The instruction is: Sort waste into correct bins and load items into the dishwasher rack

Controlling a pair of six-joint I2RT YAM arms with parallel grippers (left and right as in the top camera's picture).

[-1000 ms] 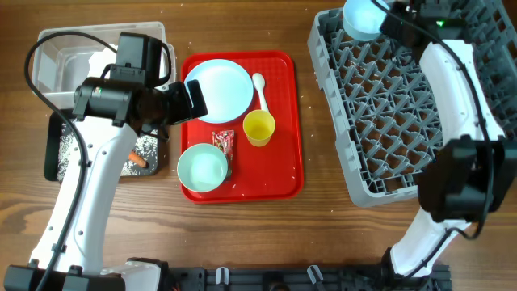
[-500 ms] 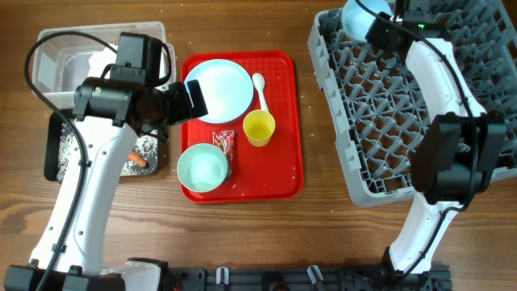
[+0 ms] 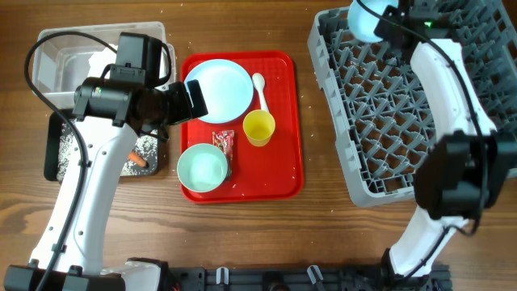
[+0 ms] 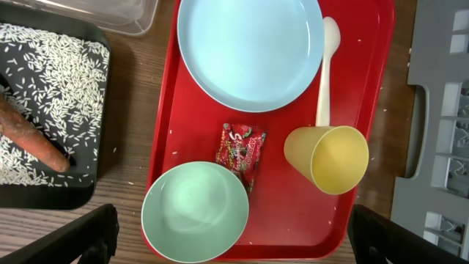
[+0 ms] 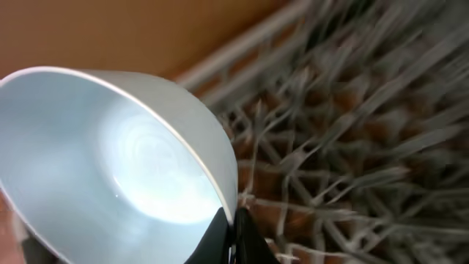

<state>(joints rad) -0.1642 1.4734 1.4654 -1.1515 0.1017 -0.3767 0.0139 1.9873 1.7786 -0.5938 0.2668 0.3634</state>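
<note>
My right gripper (image 5: 233, 220) is shut on the rim of a pale blue-green bowl (image 5: 110, 161), held tilted over the far left corner of the grey dishwasher rack (image 3: 404, 105). My left gripper (image 4: 234, 242) hangs open above the red tray (image 4: 366, 198), with nothing between its fingers. Below it sit a second bowl (image 4: 194, 213), the pale blue plate (image 4: 249, 48), the white spoon (image 4: 326, 66), the yellow cup (image 4: 330, 158) standing upright and the red-and-white wrapper (image 4: 240, 147). The carrot (image 4: 33, 139) and rice (image 4: 51, 66) lie in the black tray (image 3: 56, 158).
The clear tub (image 3: 73, 56) stands behind the black tray at the far left. Bare wooden table (image 3: 242, 234) runs along the front. The rack's upright pegs (image 5: 352, 132) rise close beside the held bowl.
The right jaws have closed onto the bowl's rim, and the right arm has swung slightly left, then back right, at the rack's far corner. The left arm has not moved.
</note>
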